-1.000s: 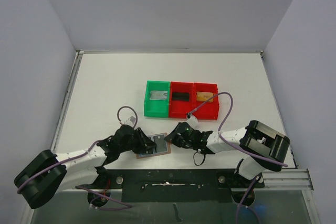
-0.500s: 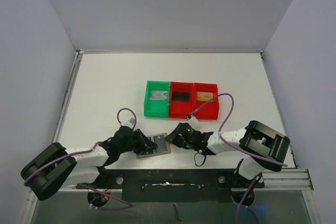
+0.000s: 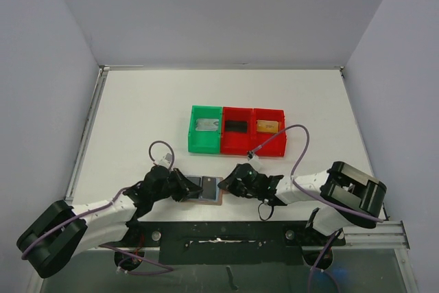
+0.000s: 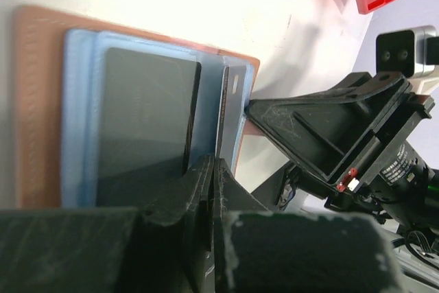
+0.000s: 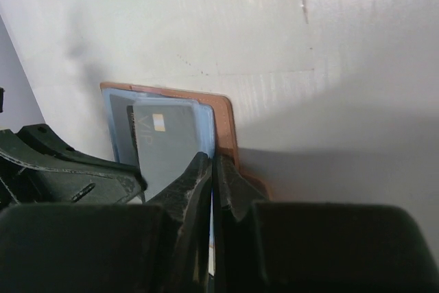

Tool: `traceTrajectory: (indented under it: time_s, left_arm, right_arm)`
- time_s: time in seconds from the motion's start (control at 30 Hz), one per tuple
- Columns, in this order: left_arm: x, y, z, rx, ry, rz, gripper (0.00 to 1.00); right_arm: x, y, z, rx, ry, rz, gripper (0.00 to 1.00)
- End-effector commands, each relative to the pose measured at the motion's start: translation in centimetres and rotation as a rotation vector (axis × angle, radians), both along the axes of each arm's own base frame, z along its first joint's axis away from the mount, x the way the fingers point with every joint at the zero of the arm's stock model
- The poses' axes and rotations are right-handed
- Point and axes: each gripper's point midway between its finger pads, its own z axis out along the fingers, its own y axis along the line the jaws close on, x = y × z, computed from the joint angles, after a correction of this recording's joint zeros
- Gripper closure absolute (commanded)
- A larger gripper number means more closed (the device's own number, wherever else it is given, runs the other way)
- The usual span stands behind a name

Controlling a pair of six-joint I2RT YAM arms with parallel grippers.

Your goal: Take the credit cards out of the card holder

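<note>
**Top external view.** The card holder [image 3: 204, 190] now lies square to the near edge of the table [image 3: 137, 121]. Half a second ago it sat skewed. The left gripper [image 3: 186, 188] stands at the holder's middle and the right gripper [image 3: 221, 184] at its right edge. The left arm has swung lower and outward. Beyond the holder, the green bin [image 3: 204, 144] and the red bins [image 3: 254, 147] each hold one card. The credit cards [image 3: 208, 185] in the holder have not left it, so treat this change as a re-seat only.

**Left wrist view.** The left fingers [image 4: 199, 183] are pressed nearly together over the holder's middle, at a blue sleeve [image 4: 79, 66]. You cannot tell whether a card is pinched with it. A dark card [image 4: 147, 121] sits inside the holder, and a second card [image 4: 233, 101] shows as a narrow strip toward the right gripper.

**Right wrist view.** The right fingers [image 5: 195, 176] leave only a slit and are clamped on the holder's blue sleeve [image 5: 226, 121]. A grey VIP card [image 5: 168, 145] lies inside the holder.

Judge extraction unfinished. One gripper should likely pin the holder while the other pinches a card alone.
</note>
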Motion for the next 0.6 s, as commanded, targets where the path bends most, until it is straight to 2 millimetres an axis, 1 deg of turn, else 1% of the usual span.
traceTrajectory:
  time_s: [0.0, 0.2, 0.23, 0.27, 0.33, 0.4, 0.43, 0.5, 0.53, 0.57]
  left_arm:
    - [0.8, 0.5, 0.3, 0.008, -0.032, 0.028, 1.0]
    - [0.9, 0.2, 0.5, 0.006, -0.041, 0.005, 1.0]
    - [0.9, 0.1, 0.5, 0.006, -0.042, -0.002, 1.0]
    - [0.9, 0.0, 0.6, 0.004, -0.043, -0.009, 1.0]
    - [0.8, -0.2, 0.5, 0.003, -0.047, -0.029, 1.0]
    - [0.8, -0.5, 0.7, -0.007, -0.052, -0.043, 1.0]
    - [0.8, -0.7, 0.8, -0.014, -0.055, -0.051, 1.0]
    - [0.7, -1.1, 0.9, -0.025, -0.054, -0.072, 1.0]
    - [0.6, -1.3, 0.9, -0.029, -0.053, -0.085, 1.0]
    - [0.5, -1.5, 0.9, -0.032, -0.047, -0.094, 1.0]
  right_arm:
    - [-2.0, -3.7, -2.6, -0.148, 0.059, 0.001, 1.0]
    - [-1.9, -5.1, -2.5, -0.185, 0.051, -0.026, 1.0]
    - [-1.8, -5.0, -2.1, -0.18, 0.038, -0.018, 1.0]
    - [-1.7, -4.8, -1.7, -0.174, 0.021, -0.001, 0.97]
    - [-1.5, -4.1, -0.6, -0.16, -0.016, 0.041, 0.84]
    - [-1.0, -3.5, 0.8, -0.163, -0.061, 0.077, 0.76]
    - [-0.8, -3.0, 1.6, -0.162, -0.091, 0.105, 0.77]
    - [-0.4, -1.6, 3.2, -0.138, -0.149, 0.165, 0.84]
    - [0.0, -0.4, 4.4, -0.115, -0.178, 0.191, 0.85]
    - [0.2, 0.4, 5.0, -0.103, -0.195, 0.214, 0.85]
